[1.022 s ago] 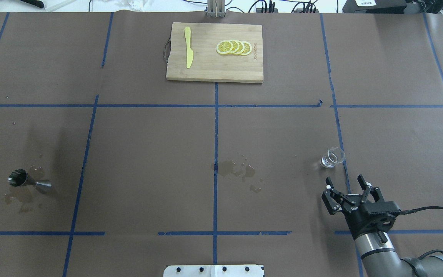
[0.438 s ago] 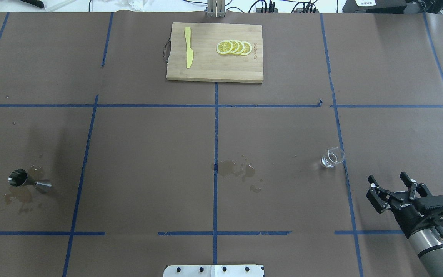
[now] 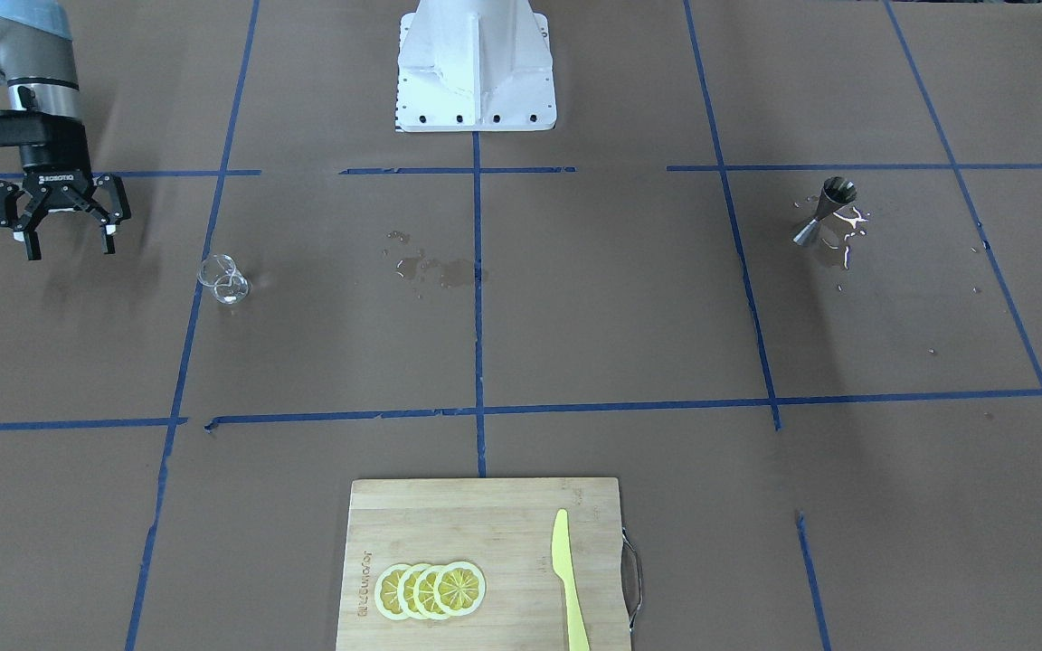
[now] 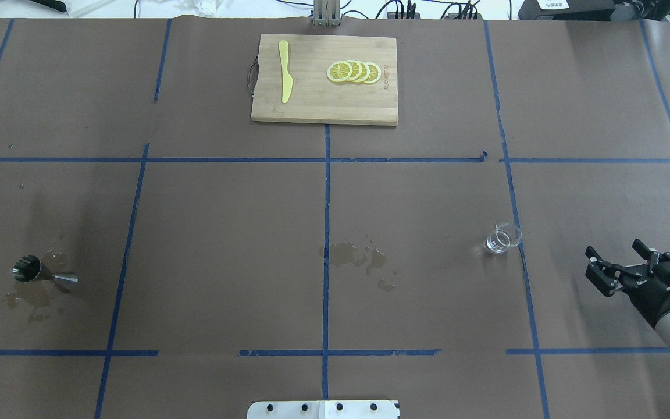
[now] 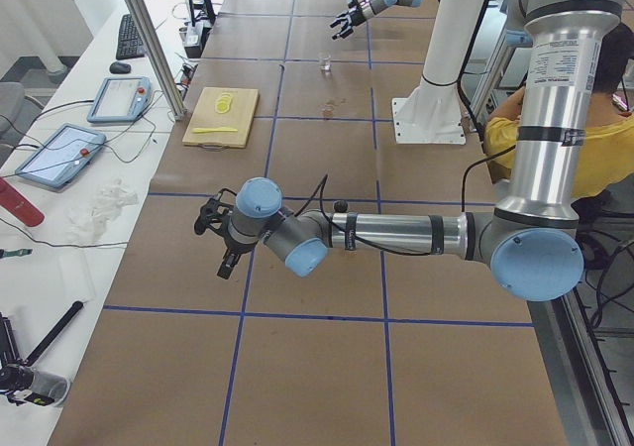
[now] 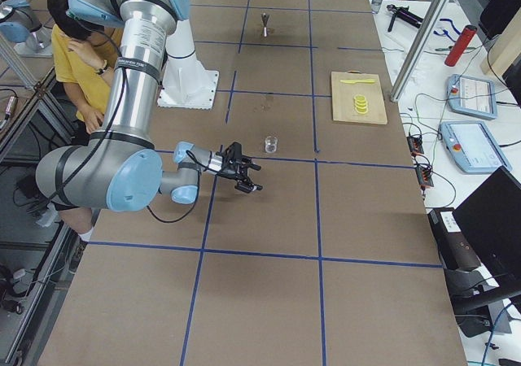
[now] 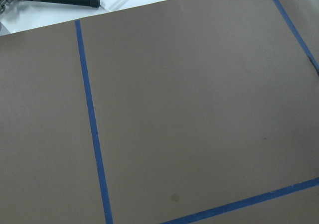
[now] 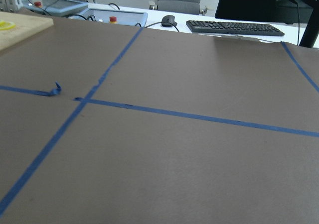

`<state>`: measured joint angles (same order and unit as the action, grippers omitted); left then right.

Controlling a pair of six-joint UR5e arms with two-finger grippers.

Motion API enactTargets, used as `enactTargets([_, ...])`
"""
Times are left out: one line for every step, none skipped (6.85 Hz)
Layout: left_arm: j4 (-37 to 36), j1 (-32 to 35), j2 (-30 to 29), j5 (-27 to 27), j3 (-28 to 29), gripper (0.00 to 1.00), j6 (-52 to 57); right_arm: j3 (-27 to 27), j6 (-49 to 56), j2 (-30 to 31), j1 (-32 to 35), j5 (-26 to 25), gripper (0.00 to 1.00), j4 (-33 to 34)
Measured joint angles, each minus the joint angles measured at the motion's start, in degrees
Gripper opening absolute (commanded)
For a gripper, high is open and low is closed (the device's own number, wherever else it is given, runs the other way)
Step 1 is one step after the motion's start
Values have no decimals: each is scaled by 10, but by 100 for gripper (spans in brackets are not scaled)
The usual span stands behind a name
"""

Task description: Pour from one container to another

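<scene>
your right arm (image 6: 122, 175) reaches out low over the brown table (image 4: 224, 233) towards its right-hand end, forearm close to level. its tool (image 3: 70, 242) hangs above the surface with the fingers spread wide and nothing between them. your left arm (image 5: 396, 233) lies stretched out level over the table's left-hand end. its tool (image 5: 222, 248) is wide open.

a wooden cutting board (image 4: 323, 105) sits at the far middle edge, carrying a yellow knife (image 4: 284, 73) and a row of overlapping lemon slices (image 4: 353, 71). a wet patch (image 4: 352, 256) marks the table's centre.

the glass cup (image 4: 502, 237) stands upright beside a blue tape line, near the right tool but apart from it. you cannot tell whether it holds any liquid. the metal jigger (image 3: 824, 210) stands upright well away on the left side, with wet spots around its foot.
</scene>
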<state>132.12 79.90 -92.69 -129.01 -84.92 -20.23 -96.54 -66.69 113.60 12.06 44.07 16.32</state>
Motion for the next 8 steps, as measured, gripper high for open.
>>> enactTargets([0, 0, 19, 0, -6, 100, 1, 13, 60, -12, 85, 109, 100, -15])
enactTargets([0, 1, 37, 0, -14, 100, 1, 32, 122, -34, 188, 239, 100, -18])
enactTargets([0, 1, 49, 1, -19, 100, 2, 62, 187, -64, 294, 376, 100, -12])
enactTargets([5, 1, 55, 2, -21, 100, 1, 96, 254, -104, 398, 512, 100, 17])
enactTargets([17, 1, 61, 10, -19, 100, -1, 116, 320, -146, 494, 645, 100, 82])
enactTargets([35, 1, 70, 26, -18, 100, -2, 125, 391, -185, 570, 756, 100, 171])
enactTargets([52, 0, 76, 39, -19, 100, -3, 127, 462, -214, 619, 827, 100, 266])
enactTargets([54, -2, 74, 25, -20, 100, -2, 127, 529, -235, 645, 867, 100, 356])
